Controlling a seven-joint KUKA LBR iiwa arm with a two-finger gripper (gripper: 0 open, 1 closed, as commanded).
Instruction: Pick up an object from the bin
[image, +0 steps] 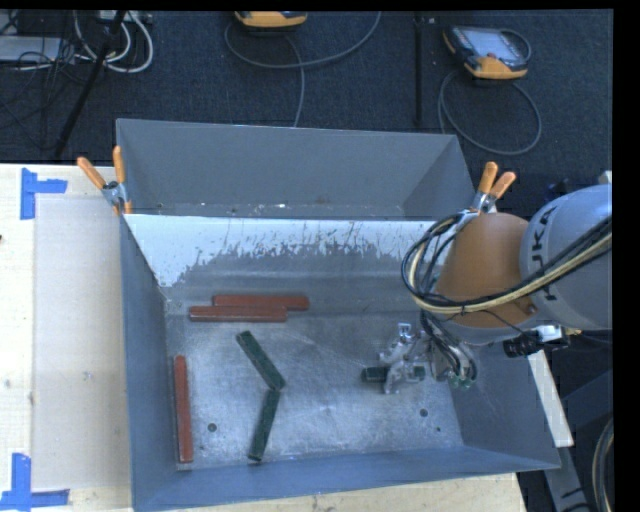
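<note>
Nothing has been picked yet, judging by how things lie. The claw (400, 368) hangs low over a dark green bar on the bin (300, 180) floor, and I cannot tell whether it is wide or narrow. The next nearest thing, a slanted dark green bar (262, 360), lies well to its left, with another green bar (264, 424) beside that. Red-brown bars (250, 306) lie farther left. Grasp and lift remain. The arm reaches in from the claw's right, with the wrist pitched steeply down.

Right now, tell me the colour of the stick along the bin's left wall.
The stick is reddish-brown, seen in the camera view.
</note>
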